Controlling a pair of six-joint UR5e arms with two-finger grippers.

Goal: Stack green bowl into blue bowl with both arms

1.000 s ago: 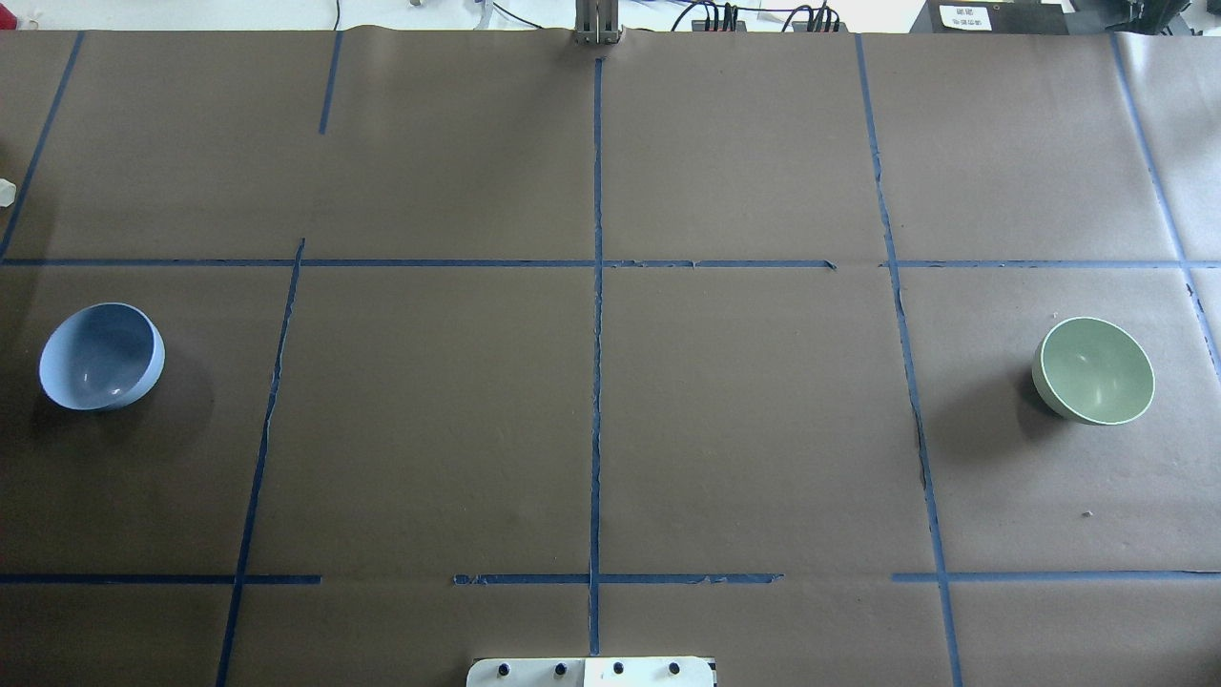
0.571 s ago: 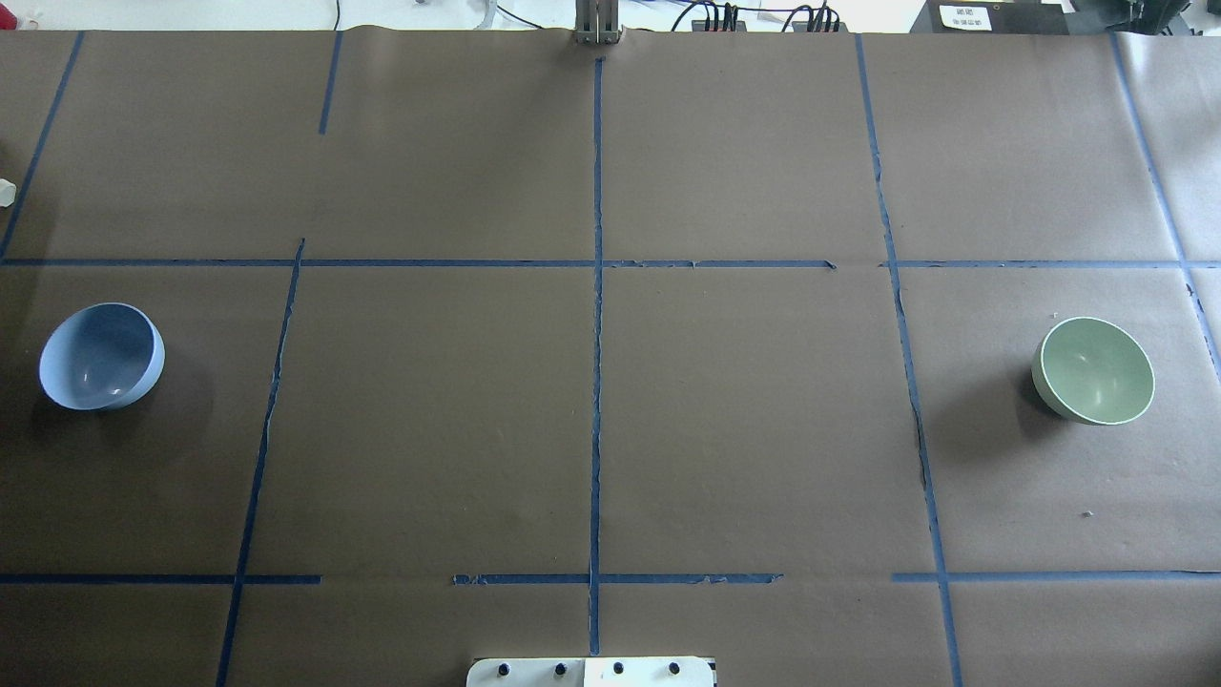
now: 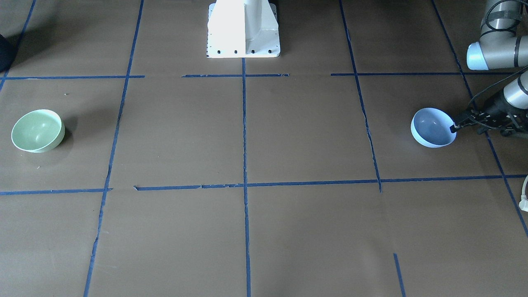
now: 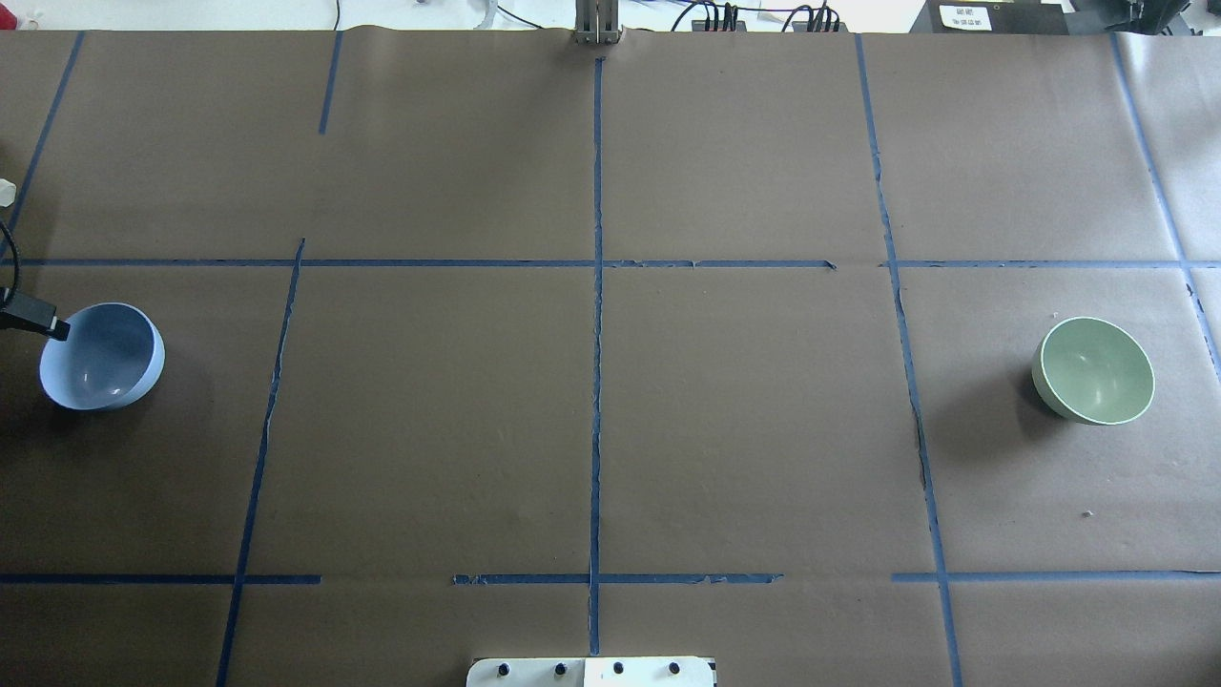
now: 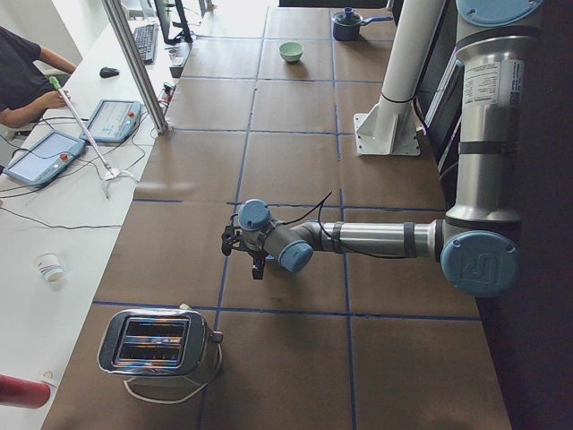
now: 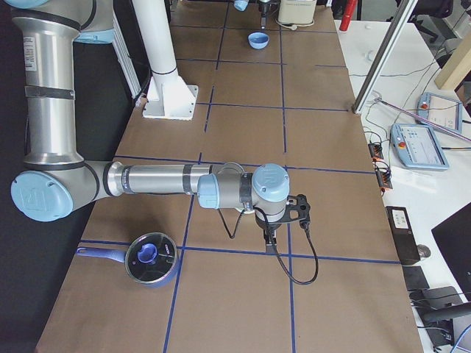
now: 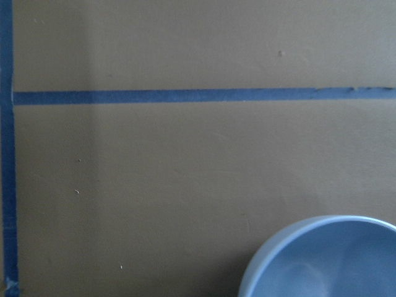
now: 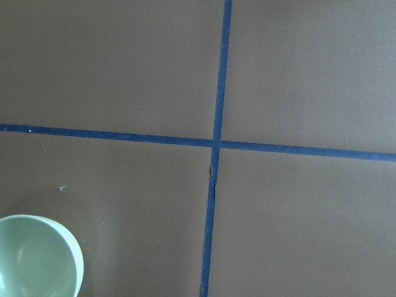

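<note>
Two bowls sit on the brown table (image 4: 429, 429), far apart, one at each end.

On the left is the blue bowl (image 4: 100, 358). A moment ago nothing was next to it. Now the left gripper (image 3: 460, 125) has come in from the edge of the top view, and one black fingertip is right at the bowl's outer rim. I cannot tell if it touches the rim. The fingers are spread; only the tip shows well. The bowl has not moved. I think the left arm has just started to reach for this bowl, to hold it or bring it closer.

The middle of the table has only blue tape lines (image 4: 596, 382).

On the right is the green bowl (image 4: 1094, 370). It is in the same spot and nothing touches it. The right gripper (image 6: 271, 237) hangs above the table near it, and its camera sees just a bit of the bowl in a corner. That gripper is spread open.

Both bowls stand with the open side up. They are round, so they have no long side. No stacking has been done yet.
</note>
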